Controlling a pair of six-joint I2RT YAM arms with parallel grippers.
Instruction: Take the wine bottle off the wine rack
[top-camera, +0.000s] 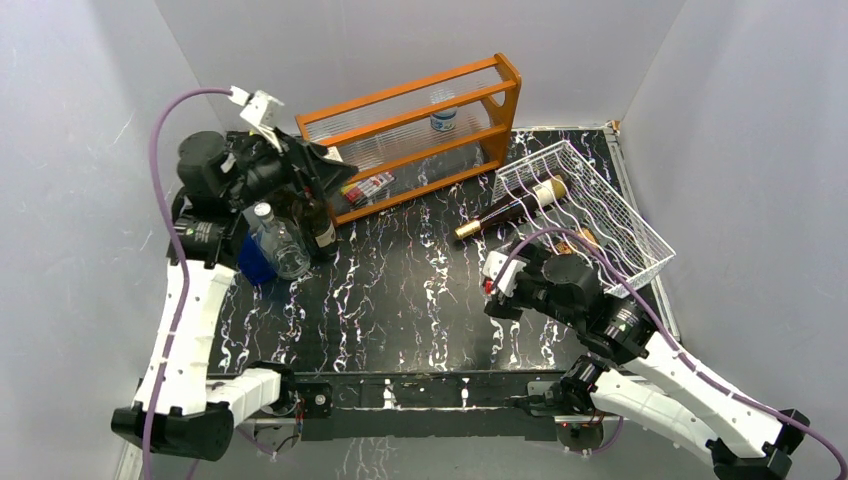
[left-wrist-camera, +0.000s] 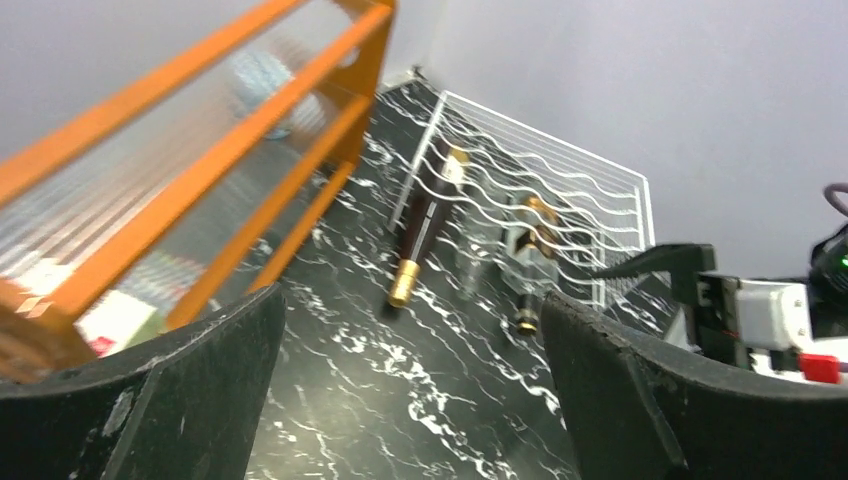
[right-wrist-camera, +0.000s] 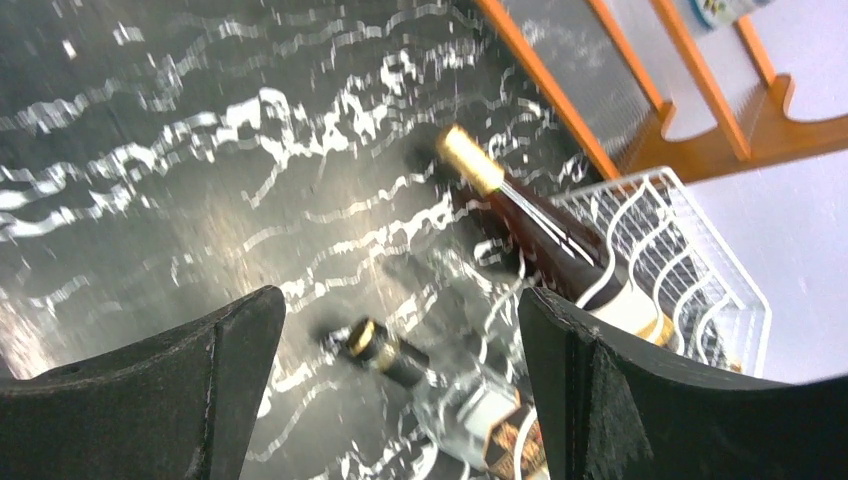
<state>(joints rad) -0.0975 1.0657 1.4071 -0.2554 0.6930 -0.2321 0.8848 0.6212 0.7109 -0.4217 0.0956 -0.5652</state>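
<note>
Left gripper (left-wrist-camera: 408, 340) and right gripper (right-wrist-camera: 398, 340): jaws spread wide, nothing grasped. Wine bottle (top-camera: 508, 210) lies in wine rack (top-camera: 625, 225), upper right, with its neck projecting past the rim.

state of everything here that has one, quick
left gripper, open and empty
right gripper, open and empty
dark wine bottle, lying in wine rack, neck sticking out
clear labelled bottle, lying in rack beside it
two bottles by left arm, standing
orange shelf, upright

Mid table (top-camera: 400, 300): bare, open lane between arms.
Rear: shelf (top-camera: 410, 125) blocks.
Left: upright bottles (top-camera: 282, 245) crowd.
Right: rack (top-camera: 620, 215) walls.
</note>
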